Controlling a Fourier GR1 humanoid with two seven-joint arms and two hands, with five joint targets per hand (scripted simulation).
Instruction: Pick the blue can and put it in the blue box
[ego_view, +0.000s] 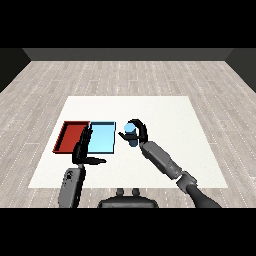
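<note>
So the right hand (139, 132) has the blue can (131, 135) wrapped up, fingers (135, 122) curled over the top and round the side of it, with the can sitting in the crook of the hand and poking out on its left. The can looks roughly upright, though I can't tell whether it's lifted off the white worktop (165, 130) or touching it. It's just to the right of the light blue tray (103, 138), outside the tray's right edge, not over it. The red tray (71, 136) sits right next to the blue one on its left, edges touching as far as I can see. The left hand (83, 148) is open, fingers straight and pointing away across the seam between the two trays, thumb stuck out to the right, holding nothing.
</note>
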